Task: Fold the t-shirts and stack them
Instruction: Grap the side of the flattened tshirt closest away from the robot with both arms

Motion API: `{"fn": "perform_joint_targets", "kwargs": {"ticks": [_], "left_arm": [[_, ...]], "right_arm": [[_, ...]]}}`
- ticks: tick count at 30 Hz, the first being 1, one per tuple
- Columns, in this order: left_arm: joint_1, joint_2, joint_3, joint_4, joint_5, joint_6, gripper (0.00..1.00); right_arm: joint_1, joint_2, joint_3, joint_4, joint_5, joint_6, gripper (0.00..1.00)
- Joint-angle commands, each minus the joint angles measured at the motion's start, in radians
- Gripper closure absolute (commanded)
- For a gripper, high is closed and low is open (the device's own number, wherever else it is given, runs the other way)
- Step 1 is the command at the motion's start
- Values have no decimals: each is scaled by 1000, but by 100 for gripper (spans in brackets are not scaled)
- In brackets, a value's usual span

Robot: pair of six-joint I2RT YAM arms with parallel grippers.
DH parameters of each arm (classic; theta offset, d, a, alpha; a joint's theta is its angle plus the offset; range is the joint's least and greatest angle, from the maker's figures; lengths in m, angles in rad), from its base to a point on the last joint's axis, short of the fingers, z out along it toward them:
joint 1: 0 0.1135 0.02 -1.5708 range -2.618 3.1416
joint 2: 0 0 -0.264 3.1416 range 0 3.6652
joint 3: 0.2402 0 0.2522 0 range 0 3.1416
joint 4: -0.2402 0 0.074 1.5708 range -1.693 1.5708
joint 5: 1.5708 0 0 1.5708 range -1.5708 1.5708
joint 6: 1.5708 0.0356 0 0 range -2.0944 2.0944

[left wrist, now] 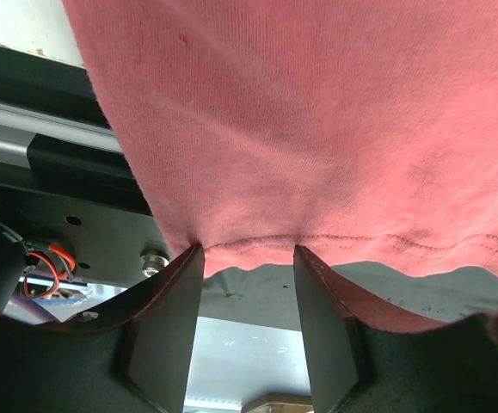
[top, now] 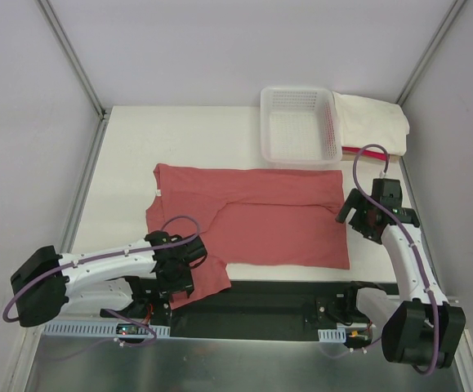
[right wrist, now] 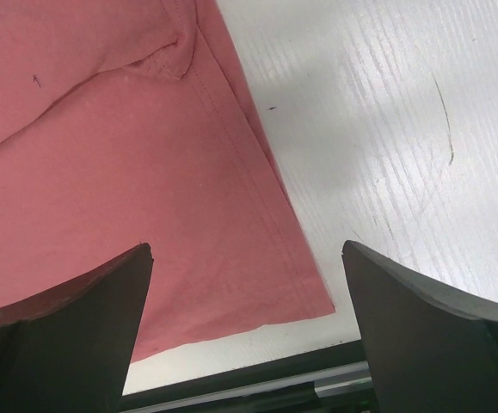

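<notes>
The table [top: 130, 139] has bare room along its far and left sides. A fold carried that way meets nothing, while the far right corner is taken. The salmon-red shirt [top: 277, 220] lies across the middle with its far side already folded over on top, collar to the left. Its near-left part spills over the table's near edge onto the dark rail [top: 285, 298] between the arm bases. The basket [top: 299, 126] sits just beyond the shirt's far right side. A folded cream shirt [top: 372, 121] lies to the right of the basket, with a sliver of pink-red cloth [top: 351, 149] showing at its near side.

The step in hand looks like taking the near edge at both ends. The right pincer [right wrist: 247, 248] hangs wide open over the near-right corner, holding nothing. It should come down so the corner seam lies between the fingers, not the bare table beside it. The left pincer [left wrist: 247, 258] stands about half open with the stitched hem at its fingertips, not yet pinched. It wants a deeper bite past the stitching, then an even lift from both ends, away from the rail, so the cloth does not snag or bunch.
</notes>
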Motion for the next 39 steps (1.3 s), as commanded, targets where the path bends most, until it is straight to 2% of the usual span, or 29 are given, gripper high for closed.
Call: {"fn": "perform_joint_targets", "kwargs": {"ticks": [1, 9, 11, 12, 16, 21, 28, 36, 39], "left_arm": [[-15, 38, -7, -21, 33, 31, 54], [-15, 140, 12, 10, -16, 49, 64], [-17, 157, 13, 31, -22, 50, 72], [-15, 161, 16, 37, -22, 52, 80], [-15, 163, 30, 37, -37, 60, 100], [-15, 117, 27, 39, -64, 69, 100], [-15, 25, 32, 39, -117, 86, 100], [-14, -43, 38, 33, -149, 101, 100], [-12, -50, 52, 30, -164, 112, 100]], "right_arm": [[-8, 9, 1, 6, 23, -2, 3], [-9, -1, -3, 9, 27, 7, 3], [-13, -18, -11, 8, 27, 10, 3], [-14, -23, -15, 8, 23, 15, 3], [-16, -64, -55, -3, -29, 42, 3], [-26, -130, -81, -76, -123, 51, 3], [-31, -261, -175, -185, -214, 171, 3], [-31, -207, -224, -219, -234, 237, 1], [-31, -184, -255, -195, -197, 263, 10]]}}
